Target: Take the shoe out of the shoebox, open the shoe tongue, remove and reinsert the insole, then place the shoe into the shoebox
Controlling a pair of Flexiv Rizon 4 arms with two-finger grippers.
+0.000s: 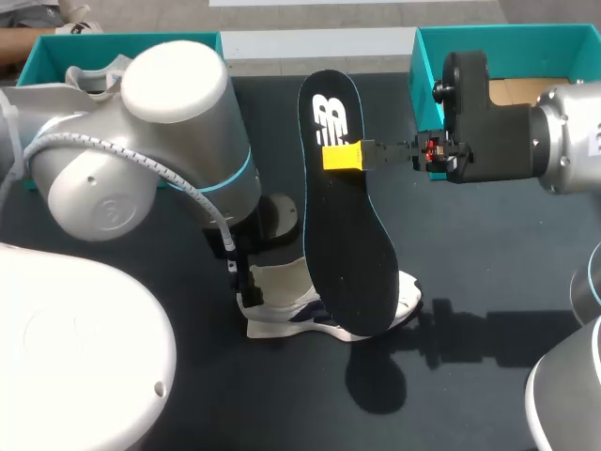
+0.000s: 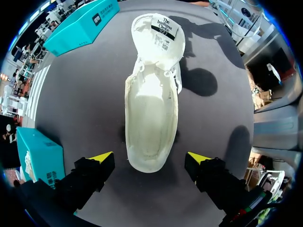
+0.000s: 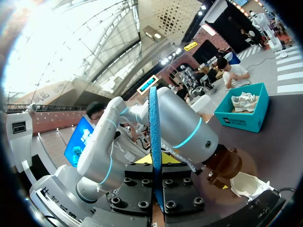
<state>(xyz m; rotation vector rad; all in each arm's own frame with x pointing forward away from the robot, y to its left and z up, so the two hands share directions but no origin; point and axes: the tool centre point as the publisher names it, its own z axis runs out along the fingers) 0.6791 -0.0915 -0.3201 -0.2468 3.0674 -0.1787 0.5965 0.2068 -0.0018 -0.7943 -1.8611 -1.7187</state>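
Observation:
My right gripper [image 1: 343, 156] is shut on the black insole [image 1: 346, 235], holding it up over the table with its toe end hanging above the white shoe [image 1: 319, 315]. In the right wrist view the insole [image 3: 153, 137] shows edge-on, clamped between the fingers of my right gripper [image 3: 156, 163]. The white shoe [image 2: 152, 113] lies on the dark table with its tongue folded back and its inside bare. My left gripper [image 2: 150, 158] hovers open above its heel, one finger on each side, touching nothing. In the head view my left arm [image 1: 169, 141] partly hides that gripper.
A teal shoebox [image 1: 122, 47] with another white shoe stands at the back left, and a second teal shoebox [image 1: 507, 47] at the back right. The left wrist view shows both teal boxes [image 2: 83, 26] [image 2: 40, 153] beside the shoe.

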